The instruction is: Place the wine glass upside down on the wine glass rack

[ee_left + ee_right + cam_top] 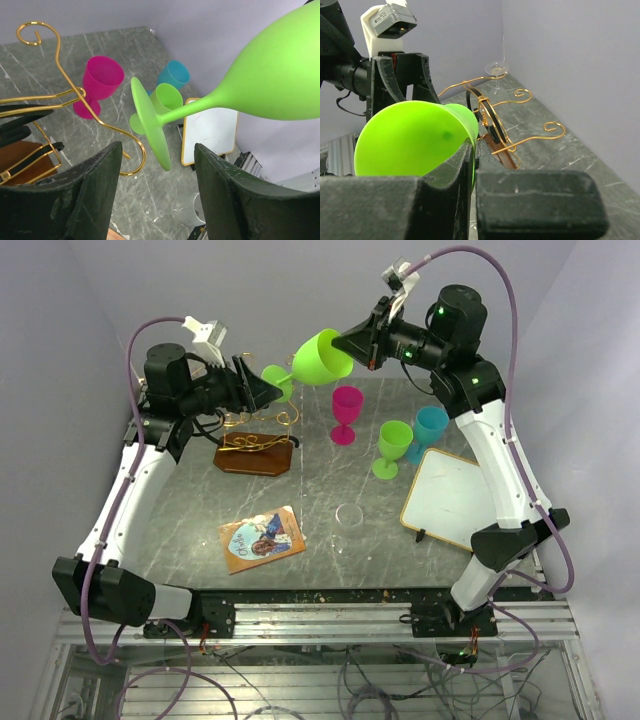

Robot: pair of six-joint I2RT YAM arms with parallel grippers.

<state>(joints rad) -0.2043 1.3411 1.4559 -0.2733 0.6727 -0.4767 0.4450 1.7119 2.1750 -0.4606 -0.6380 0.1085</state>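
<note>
Lime-green and matte, the wine glass (322,357) hangs in the air over the back of the bench (330,540), above and just to the right of the gold-wire wine glass rack (258,445) and not touching it. Its long axis lies close to level: the bowl sits higher, toward the right arm, and the stem slopes down to the foot, which stands on edge and points at the left arm. The right pincer (352,343) is clamped on the bowl at its mouth end. The left pincer (268,388) has its fingers (75,195) spread apart, the foot sitting ahead of the gap between them beside a curled rack arm, with no contact visible. On the bench a pink goblet (346,412), a green goblet (392,448) and a teal goblet (430,430) stand upright, mouths up, near a small whiteboard (448,498)
</note>
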